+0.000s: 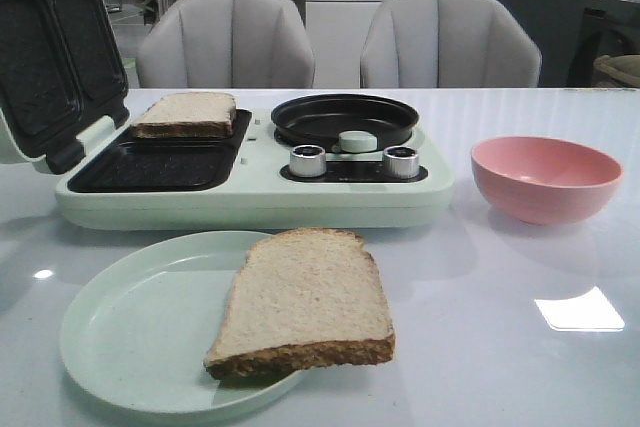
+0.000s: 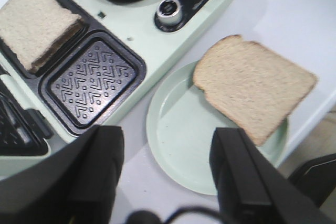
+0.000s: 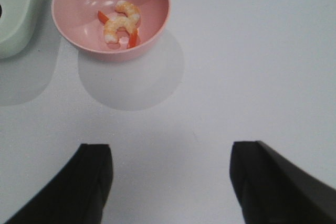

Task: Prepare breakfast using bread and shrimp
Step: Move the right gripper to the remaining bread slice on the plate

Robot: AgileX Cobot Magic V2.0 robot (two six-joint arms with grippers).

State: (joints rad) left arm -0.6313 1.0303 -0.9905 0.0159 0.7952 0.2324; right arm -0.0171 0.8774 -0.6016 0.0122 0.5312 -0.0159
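One slice of bread (image 1: 308, 297) lies on a pale green plate (image 1: 130, 332) at the near edge of the white table (image 1: 500, 327), its crust end overhanging the plate's rim on the robot's right. The second slice (image 1: 186, 113) sits in the rear well of the green breakfast maker (image 1: 250, 192), tilted a little on the well's edge; the front well (image 1: 150, 165), with its ribbed dark plate, holds nothing. The maker's lid (image 1: 50, 47) stands open at the left, and a small black pan (image 1: 345, 119) rests on its right half behind two silver knobs (image 1: 308, 160). The shrimp (image 3: 122, 23), perhaps two curled pieces though the view is too coarse to count them surely, lie in a pink bowl (image 3: 110, 14) just right of the maker. The left gripper (image 2: 168, 177) hangs above the plate and the maker's front corner, fingers spread wide and holding nothing. The right gripper (image 3: 170, 182) hovers over bare table near the bowl, likewise spread apart and empty.
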